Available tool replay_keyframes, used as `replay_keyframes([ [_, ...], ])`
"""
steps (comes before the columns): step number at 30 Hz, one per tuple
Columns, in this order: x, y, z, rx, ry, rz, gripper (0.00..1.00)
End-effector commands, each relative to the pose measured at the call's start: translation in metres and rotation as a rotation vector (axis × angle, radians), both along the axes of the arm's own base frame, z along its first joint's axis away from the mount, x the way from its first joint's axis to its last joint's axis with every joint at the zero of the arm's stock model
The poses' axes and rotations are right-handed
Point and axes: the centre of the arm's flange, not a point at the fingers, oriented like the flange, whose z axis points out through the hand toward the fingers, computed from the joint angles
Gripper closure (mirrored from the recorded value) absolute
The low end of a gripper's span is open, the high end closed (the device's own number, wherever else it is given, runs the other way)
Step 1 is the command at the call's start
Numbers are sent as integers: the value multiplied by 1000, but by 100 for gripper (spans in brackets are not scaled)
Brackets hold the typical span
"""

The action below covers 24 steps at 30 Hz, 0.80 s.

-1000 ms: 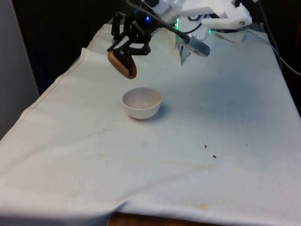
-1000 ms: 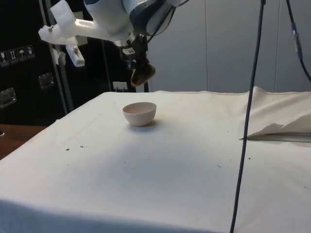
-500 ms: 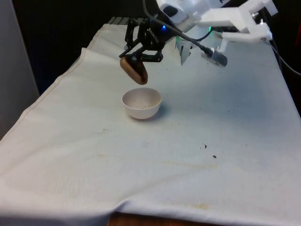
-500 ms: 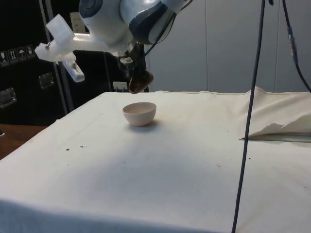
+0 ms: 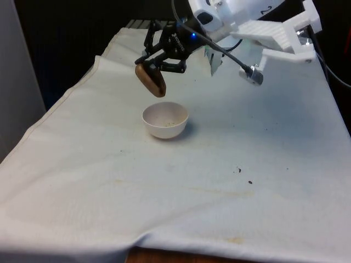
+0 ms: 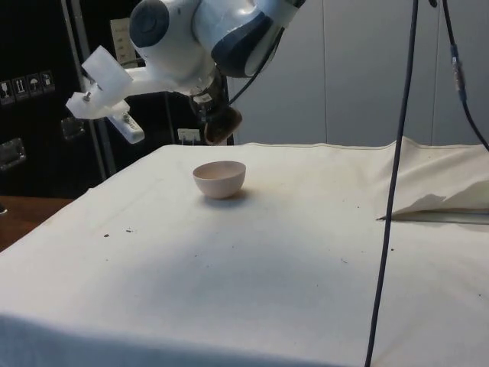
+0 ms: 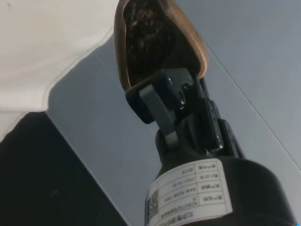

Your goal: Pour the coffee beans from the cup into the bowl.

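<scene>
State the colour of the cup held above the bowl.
Brown; the cup shows it best in the front view.

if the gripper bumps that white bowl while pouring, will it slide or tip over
The bowl looks small and nearly empty, so it is probably light and would slide on the cloth at a nudge. Its rounded sides narrow towards the base, so a knock near the rim might rock it. The gripper holds the cup above it, apart.

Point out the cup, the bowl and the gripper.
cup (image 5: 151, 81): front view, on its brown outer wall.
bowl (image 5: 164, 127): front view, on its white outer wall.
gripper (image 5: 159, 61): front view, between the fingertips clamping the cup's rim.
</scene>
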Motion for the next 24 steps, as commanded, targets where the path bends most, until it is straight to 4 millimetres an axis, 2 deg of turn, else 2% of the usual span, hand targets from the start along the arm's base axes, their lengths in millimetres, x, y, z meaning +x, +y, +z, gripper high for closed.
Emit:
replay_keyframes([
  [1,-2,1,1,-17,3,14,100],
  [12,-3,0,-1,-85,23,50,100],
  [24,-5,11,-12,-167,32,99,100],
])
